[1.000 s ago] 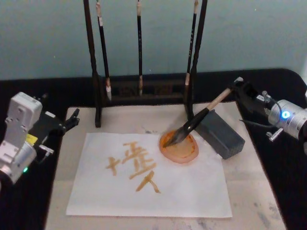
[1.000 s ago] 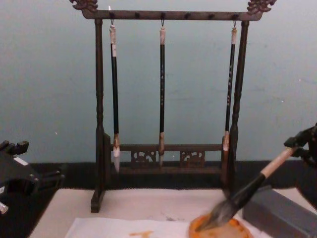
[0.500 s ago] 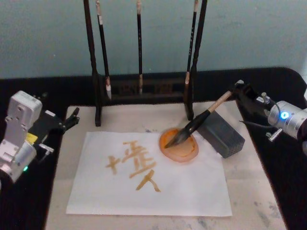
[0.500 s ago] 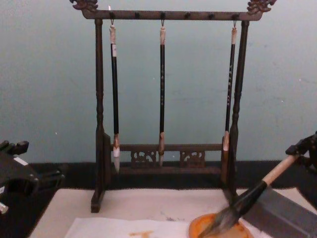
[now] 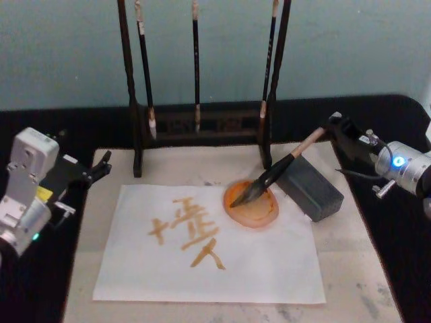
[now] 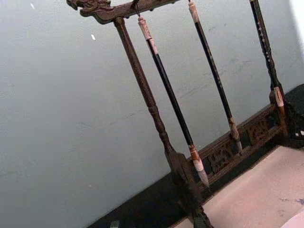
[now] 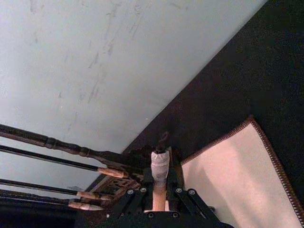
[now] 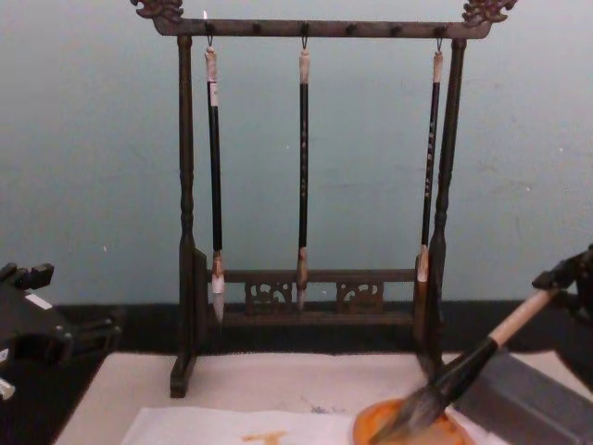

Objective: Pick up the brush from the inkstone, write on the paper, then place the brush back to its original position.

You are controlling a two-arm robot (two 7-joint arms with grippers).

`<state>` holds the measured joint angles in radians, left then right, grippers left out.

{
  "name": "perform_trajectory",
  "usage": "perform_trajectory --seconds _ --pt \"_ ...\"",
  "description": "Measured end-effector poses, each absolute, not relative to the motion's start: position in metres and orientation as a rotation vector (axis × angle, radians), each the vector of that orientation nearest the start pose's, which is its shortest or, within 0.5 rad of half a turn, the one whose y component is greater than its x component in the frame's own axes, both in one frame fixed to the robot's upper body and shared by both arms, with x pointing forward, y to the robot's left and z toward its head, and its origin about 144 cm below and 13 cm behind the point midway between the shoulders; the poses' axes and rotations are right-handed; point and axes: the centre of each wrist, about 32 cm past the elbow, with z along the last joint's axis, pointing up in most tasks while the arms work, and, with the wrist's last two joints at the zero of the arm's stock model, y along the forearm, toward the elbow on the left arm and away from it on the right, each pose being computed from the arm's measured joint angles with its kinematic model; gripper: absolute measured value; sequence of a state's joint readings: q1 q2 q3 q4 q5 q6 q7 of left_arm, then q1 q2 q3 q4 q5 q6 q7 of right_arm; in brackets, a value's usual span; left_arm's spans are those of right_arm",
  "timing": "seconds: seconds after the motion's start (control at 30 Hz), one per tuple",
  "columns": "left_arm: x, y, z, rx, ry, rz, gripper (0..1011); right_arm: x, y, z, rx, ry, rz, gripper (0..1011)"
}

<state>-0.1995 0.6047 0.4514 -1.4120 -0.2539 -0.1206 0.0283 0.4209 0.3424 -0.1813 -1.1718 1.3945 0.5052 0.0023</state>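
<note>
Brush [image 5: 273,178] tip in inkstone [image 5: 261,219], over block [image 5: 316,192] (right gripper [image 5: 330,128] clamped); left gripper [image 5: 102,165] aside.

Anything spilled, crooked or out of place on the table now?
Nothing stands out. The brush tip sits in the inkstone, handle held by the right gripper; the paper lies flat; the left gripper idles at left.

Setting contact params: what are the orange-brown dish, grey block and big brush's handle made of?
Round orange-brown dish: smooth, possibly glazed ceramic or stone. Grey rectangular block: matte, sharp-edged, maybe stone or metal. Thick brush's pale beige handle: plain, looks like wood or bamboo.
</note>
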Motion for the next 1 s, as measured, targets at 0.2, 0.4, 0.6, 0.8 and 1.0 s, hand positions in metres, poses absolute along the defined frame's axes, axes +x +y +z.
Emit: perform_trajectory --seconds 0.2,0.4,0.6,0.8,1.0 --pt "0.4886 0.3097 1.1398 0.304 -0.285 1.248 1010 0.5683 -0.314 1.1797 0.375 1.103 -1.13 273" --pt "0.4886 0.3096 1.1398 0.304 -0.285 1.248 1010 0.5682 -0.314 1.1798 0.375 1.103 -1.129 467" --pt "0.4886 0.3097 1.1398 0.304 -0.285 1.248 1010 0.5681 -0.314 1.1798 0.376 1.103 -1.129 667" --pt "0.4886 0.3097 1.1398 0.304 -0.285 1.248 1010 0.568 -0.314 1.1798 0.376 1.103 -1.129 839" --pt "0.4886 0.3097 1.1398 0.305 -0.285 1.248 1009 0.5679 -0.314 1.1798 0.375 1.103 -1.129 987"
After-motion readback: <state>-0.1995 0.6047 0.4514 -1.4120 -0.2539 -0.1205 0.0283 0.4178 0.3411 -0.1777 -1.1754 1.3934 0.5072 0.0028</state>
